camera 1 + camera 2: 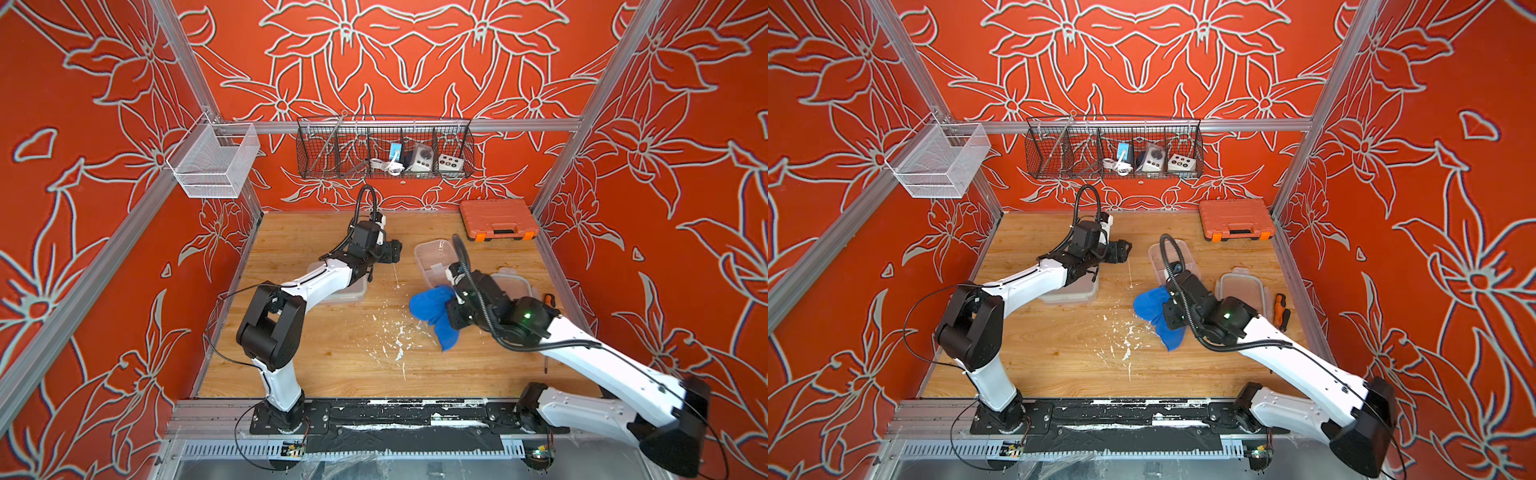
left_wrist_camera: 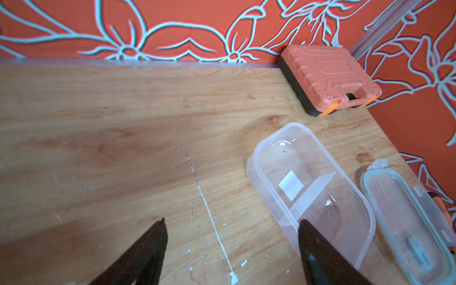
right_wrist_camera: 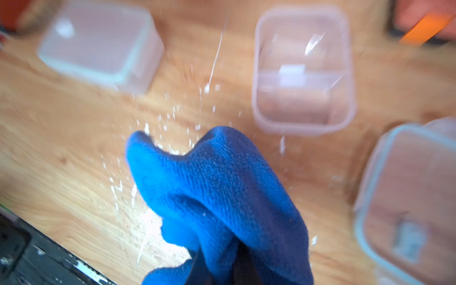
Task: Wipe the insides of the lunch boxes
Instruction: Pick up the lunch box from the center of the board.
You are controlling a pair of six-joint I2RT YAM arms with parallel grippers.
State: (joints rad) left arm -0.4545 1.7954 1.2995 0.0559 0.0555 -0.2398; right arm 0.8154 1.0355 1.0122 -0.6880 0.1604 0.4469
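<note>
An open, divided lunch box (image 1: 432,253) (image 1: 1154,259) (image 2: 308,187) (image 3: 302,69) with a white sticker lies right of centre. Its lid (image 1: 517,284) (image 1: 1241,291) (image 2: 407,222) lies beside it. A second lunch box (image 1: 345,293) (image 1: 1077,291) (image 3: 98,44), seemingly lidded, sits partly under the left arm. My right gripper (image 1: 451,313) (image 3: 222,266) is shut on a blue cloth (image 1: 430,307) (image 1: 1154,309) (image 3: 217,185), held just in front of the open box. My left gripper (image 1: 395,251) (image 2: 232,222) hangs open and empty over bare wood, left of the open box.
An orange tool case (image 1: 496,220) (image 2: 330,79) lies in the back right corner. A screwdriver (image 1: 1281,309) rests by the right wall. White specks (image 1: 395,336) dot the wooden table. Wire baskets (image 1: 384,149) hang on the back rail.
</note>
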